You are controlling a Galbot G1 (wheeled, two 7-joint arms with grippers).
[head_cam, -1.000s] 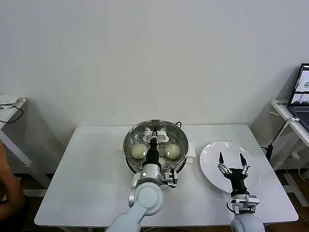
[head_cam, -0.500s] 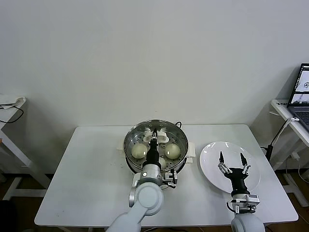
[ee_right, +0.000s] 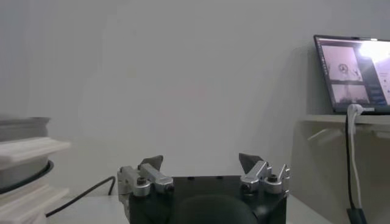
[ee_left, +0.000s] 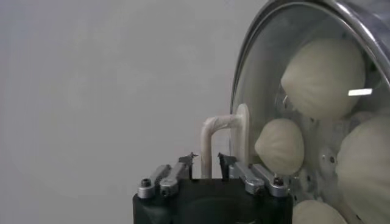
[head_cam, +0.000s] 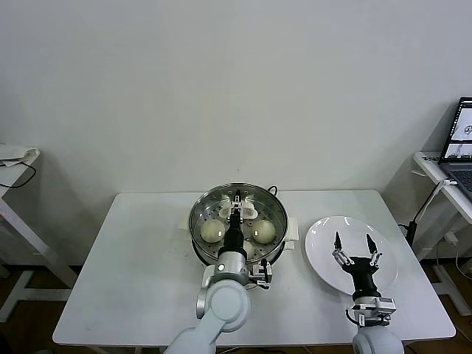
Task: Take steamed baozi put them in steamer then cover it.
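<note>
The left gripper [ee_left: 207, 165] is opening around the cream handle of the clear glass cover [ee_left: 286, 115], which sits on the shiny round steel steamer [head_cam: 238, 221] over the cream-white steamed baozi [head_cam: 212, 231]; only letting go seems left. Right gripper [head_cam: 354, 245] hovers spread above the bare white plate [head_cam: 321, 237]

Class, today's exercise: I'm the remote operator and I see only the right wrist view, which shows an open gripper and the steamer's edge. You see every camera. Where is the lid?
Observer: The cover lies over the steamer, with its handle between the fingertips of the left gripper.
Operator: Are the buns inside?
Observer: Yes. Four baozi show through the glass in the left wrist view.
Operator: What is under my gripper?
Observer: The right gripper hovers open above a white plate.
</note>
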